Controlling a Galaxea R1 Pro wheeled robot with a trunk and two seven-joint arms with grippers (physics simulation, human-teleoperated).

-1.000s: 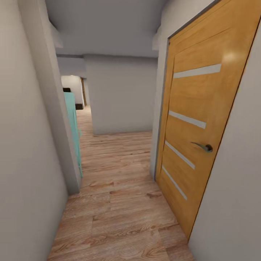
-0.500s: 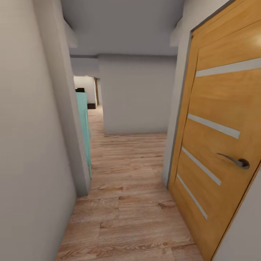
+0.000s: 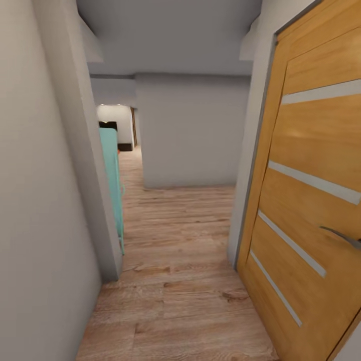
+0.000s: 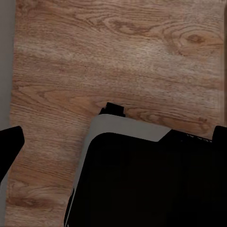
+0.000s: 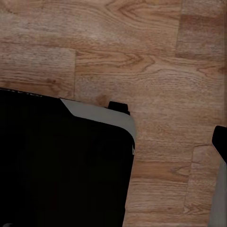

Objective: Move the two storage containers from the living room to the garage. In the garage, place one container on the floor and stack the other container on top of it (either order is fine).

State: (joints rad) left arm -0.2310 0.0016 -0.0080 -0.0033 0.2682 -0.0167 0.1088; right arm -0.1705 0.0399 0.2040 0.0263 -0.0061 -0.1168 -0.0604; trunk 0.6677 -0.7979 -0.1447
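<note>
My left arm hangs at my 9 o'clock side, wrist turned down. One dark left finger (image 4: 9,151) pokes in at the edge of the left wrist view, well apart from my black base (image 4: 151,184) with its grey-trimmed corner. My right arm hangs at 3 o'clock, also aimed down, its right finger (image 5: 221,142) beside the same base. I cannot tell how wide either pair of jaws stands.
</note>
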